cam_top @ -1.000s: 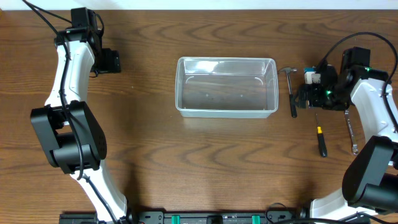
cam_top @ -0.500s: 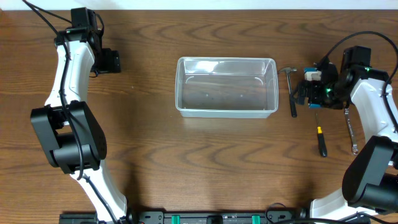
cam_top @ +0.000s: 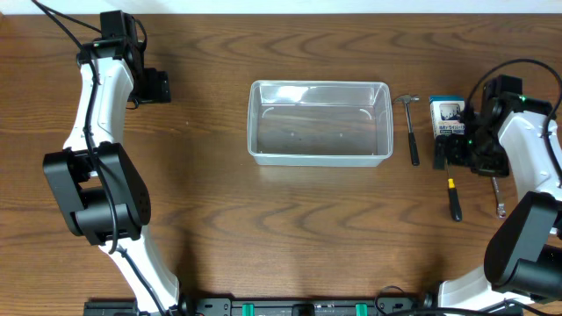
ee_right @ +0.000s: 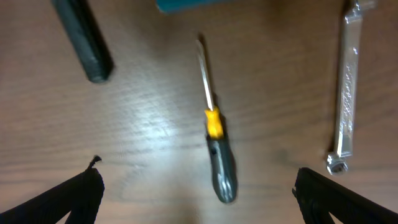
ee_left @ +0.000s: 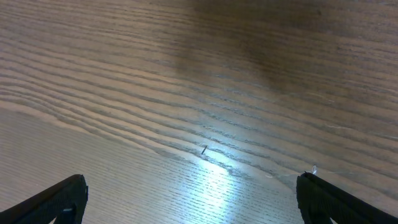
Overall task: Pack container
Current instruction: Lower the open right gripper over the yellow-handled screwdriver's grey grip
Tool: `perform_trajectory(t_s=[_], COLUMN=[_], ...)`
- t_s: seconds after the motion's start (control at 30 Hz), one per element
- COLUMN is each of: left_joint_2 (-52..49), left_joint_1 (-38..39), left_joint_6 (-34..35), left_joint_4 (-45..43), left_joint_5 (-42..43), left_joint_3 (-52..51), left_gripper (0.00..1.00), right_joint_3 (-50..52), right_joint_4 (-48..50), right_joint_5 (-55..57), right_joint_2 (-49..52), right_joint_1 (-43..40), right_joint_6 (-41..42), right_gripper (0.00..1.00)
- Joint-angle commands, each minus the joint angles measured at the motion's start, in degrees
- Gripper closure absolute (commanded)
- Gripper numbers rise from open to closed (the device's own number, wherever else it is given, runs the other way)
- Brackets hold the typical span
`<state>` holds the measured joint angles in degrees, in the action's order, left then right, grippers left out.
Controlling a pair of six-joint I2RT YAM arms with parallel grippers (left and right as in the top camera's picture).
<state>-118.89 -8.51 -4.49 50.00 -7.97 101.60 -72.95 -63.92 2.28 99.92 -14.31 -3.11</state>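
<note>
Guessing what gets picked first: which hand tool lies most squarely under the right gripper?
The screwdriver with the yellow band: the right wrist view shows it centred between the fingers, with the hammer and wrench off to either side.

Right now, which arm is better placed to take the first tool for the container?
The right. Its open right gripper hangs directly over the screwdriver, with the hammer and wrench close beside. The left gripper, also open, is over bare table, far on the other side of the container.

One container [cam_top: 319,132], one hammer [cam_top: 414,140], one screwdriver [ee_right: 217,146], one wrench [ee_right: 347,87], one blue-and-white box [cam_top: 448,114]
</note>
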Motion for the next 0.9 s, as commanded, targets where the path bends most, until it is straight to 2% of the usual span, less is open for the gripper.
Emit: perform_trajectory(t_s=[0.0, 0.3, 0.5, 0.73, 0.87], left_joint_2=[-1.0, -1.0, -1.0, -1.0, -1.0], left_joint_1=[0.0, 0.0, 0.0, 0.0, 0.0], left_joint_6=[0.1, 0.1, 0.1, 0.1, 0.1], left_joint_4=[0.1, 0.1, 0.1, 0.1, 0.1], left_joint_5=[-0.9, -0.9, -0.9, -0.9, -0.9], left_joint_3=[-0.2, -0.2, -0.2, -0.2, -0.2], left_gripper=[0.02, 0.02, 0.02, 0.02, 0.02], right_joint_3=[-0.2, -0.1, 0.5, 0.7, 0.9], right_joint_4=[-1.3, -4.8, -3.8, -3.6, -3.7], right_joint_5=[3.7, 4.6, 0.2, -1.0, 0.9], right_joint_2=[0.3, 0.3, 0.3, 0.3, 0.3], right_joint_1=[-0.3, -0.3, -0.3, -0.4, -1.1], right_joint_6=[1.0, 0.6, -8.9, -14.3, -14.7], right_gripper=[0.01, 0.01, 0.02, 0.01, 0.01])
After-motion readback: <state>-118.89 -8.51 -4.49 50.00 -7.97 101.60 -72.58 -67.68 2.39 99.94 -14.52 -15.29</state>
